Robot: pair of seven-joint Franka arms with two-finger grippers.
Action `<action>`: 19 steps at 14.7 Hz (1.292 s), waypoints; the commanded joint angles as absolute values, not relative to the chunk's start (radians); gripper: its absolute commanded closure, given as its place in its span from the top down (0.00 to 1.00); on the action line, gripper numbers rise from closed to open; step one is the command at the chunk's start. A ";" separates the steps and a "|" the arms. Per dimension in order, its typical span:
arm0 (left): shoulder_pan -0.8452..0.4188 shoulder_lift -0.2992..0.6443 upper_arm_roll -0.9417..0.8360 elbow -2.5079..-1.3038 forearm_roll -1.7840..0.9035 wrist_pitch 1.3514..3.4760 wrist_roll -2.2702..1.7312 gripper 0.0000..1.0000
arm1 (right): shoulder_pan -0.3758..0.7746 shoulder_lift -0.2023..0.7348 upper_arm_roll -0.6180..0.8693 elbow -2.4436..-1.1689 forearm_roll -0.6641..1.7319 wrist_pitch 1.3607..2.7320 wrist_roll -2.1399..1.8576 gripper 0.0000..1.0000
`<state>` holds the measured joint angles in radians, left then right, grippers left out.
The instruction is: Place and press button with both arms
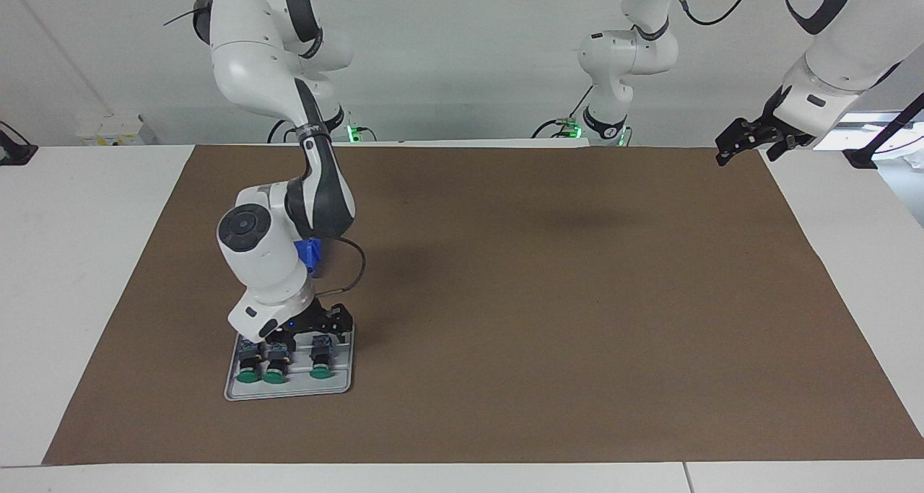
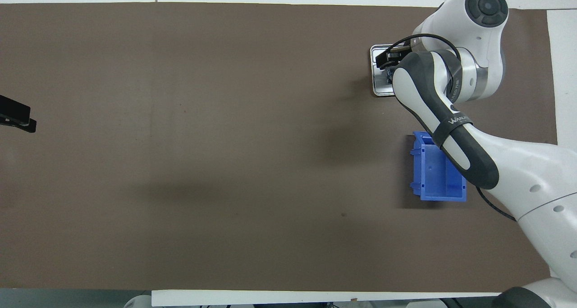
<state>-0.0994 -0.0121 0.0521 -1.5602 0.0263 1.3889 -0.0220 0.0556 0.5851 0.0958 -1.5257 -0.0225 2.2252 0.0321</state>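
Button (image 1: pixel 322 361) on grey tray (image 1: pixel 339 386), right gripper (image 1: pixel 317 328) spread just above it, left gripper (image 1: pixel 747 141) spread, holding nothing, waiting.

From my console I see three buttons (image 1: pixel 277 361) side by side on a tray (image 1: pixel 339 386), which sits on the mat (image 1: pixel 548 320) toward the right arm's end of the table. A bin (image 2: pixel 435 175) lies on the mat nearer the robots than the tray (the right arm partly covers both).
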 commanded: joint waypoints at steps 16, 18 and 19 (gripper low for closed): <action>-0.101 -0.035 0.057 -1.588 0.029 1.401 -0.025 1.00 | 0.074 0.497 0.104 -1.502 -0.040 1.964 0.119 0.00; -0.101 -0.037 0.057 -1.588 0.029 1.401 -0.026 1.00 | 0.132 0.451 0.106 -1.500 -0.038 1.896 0.243 0.00; -0.103 -0.037 0.057 -1.588 0.029 1.401 -0.026 1.00 | 0.164 0.437 0.106 -1.502 -0.037 1.869 0.315 0.00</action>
